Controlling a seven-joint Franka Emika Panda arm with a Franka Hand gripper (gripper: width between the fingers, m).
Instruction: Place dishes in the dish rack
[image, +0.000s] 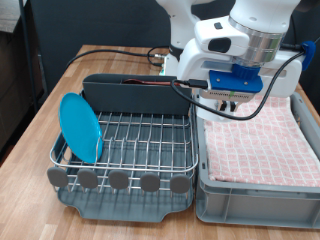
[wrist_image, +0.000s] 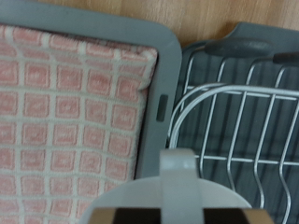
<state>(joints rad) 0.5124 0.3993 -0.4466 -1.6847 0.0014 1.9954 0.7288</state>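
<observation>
The dish rack (image: 128, 160) is a silver wire grid in a dark grey tray. The bright-blue plate (image: 80, 126) stands upright in it on the exterior view's left. A reddish-brown streak, probably the wooden spoon (image: 138, 84), lies in the tall back compartment. My gripper (image: 232, 100) hangs over the edge between the rack and the grey bin. In the wrist view a white mug (wrist_image: 177, 191) with its handle sits close in front of the hand, between the fingers. The rack's wires (wrist_image: 234, 112) lie beyond the mug.
A grey bin (image: 250, 192) lined with pink checked cloth (image: 255, 140) stands at the exterior view's right of the rack; its rim (wrist_image: 159, 103) and cloth (wrist_image: 65, 112) also show in the wrist view. Black cables run behind the rack on the wooden table (image: 30, 150).
</observation>
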